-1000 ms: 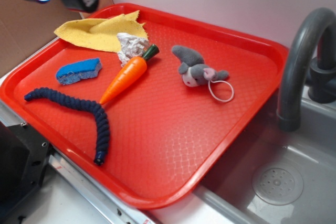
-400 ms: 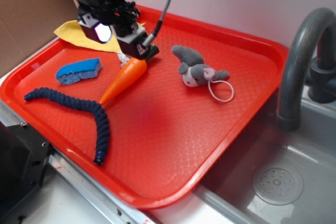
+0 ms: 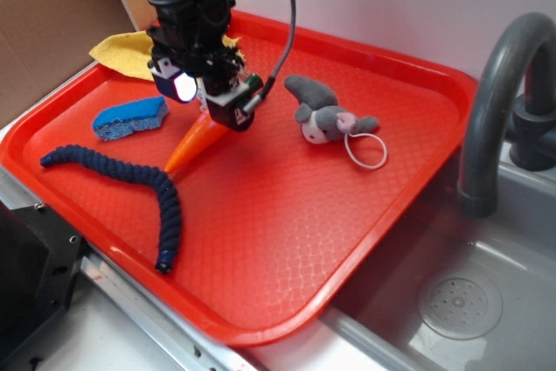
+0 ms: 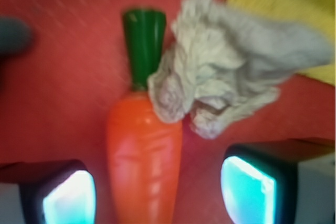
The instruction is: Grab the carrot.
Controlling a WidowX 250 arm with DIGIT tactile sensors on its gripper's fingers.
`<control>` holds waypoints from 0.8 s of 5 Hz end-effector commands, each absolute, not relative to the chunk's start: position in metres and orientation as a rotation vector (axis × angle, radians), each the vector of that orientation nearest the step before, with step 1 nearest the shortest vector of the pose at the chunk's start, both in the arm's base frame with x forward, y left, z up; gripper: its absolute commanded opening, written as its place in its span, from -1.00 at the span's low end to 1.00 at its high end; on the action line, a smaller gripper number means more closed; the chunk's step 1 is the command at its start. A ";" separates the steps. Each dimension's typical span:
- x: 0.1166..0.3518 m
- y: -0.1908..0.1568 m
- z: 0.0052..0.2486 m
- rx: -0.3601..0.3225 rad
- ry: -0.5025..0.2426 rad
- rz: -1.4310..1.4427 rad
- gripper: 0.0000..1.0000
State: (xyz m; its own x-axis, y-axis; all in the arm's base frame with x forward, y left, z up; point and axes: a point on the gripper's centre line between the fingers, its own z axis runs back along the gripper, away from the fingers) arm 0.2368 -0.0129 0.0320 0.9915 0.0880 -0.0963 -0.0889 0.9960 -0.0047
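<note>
Carrot (image 4: 144,161) smooth glossy orange plastic, stem cap (image 4: 144,43) dark green plastic. Rag (image 4: 226,72) beside it, ahead of tool: crumpled matt grey-white cloth. Yellow cloth (image 4: 294,9) beyond: soft, fuzzy. Tray (image 3: 304,215) under tool: red plastic, fine diamond texture, slight sheen.

Tray (image 3: 382,84) beside sink (image 3: 486,301), faucet (image 3: 495,102) at sink's rear. On tray: carrot (image 3: 187,147) mid-left, gripper (image 3: 208,97) above its stem end — rag (image 4: 220,72) touching carrot (image 4: 144,161) shoulder, cloth (image 3: 122,51) behind. Sponge (image 3: 130,117) left; rope (image 3: 130,180) in front; plush (image 3: 326,115) right, well apart.
</note>
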 end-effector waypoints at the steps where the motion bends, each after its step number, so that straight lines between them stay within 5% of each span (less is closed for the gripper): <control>1: 0.262 0.000 0.023 -0.014 0.086 0.052 1.00; 2: 0.265 -0.003 0.023 0.030 0.079 0.036 -1.00; 4: 0.264 -0.006 0.037 0.046 0.101 0.034 -1.00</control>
State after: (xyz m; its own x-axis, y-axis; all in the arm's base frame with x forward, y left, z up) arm 0.2548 -0.0018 0.0237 0.9847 0.0503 -0.1670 -0.0424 0.9978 0.0507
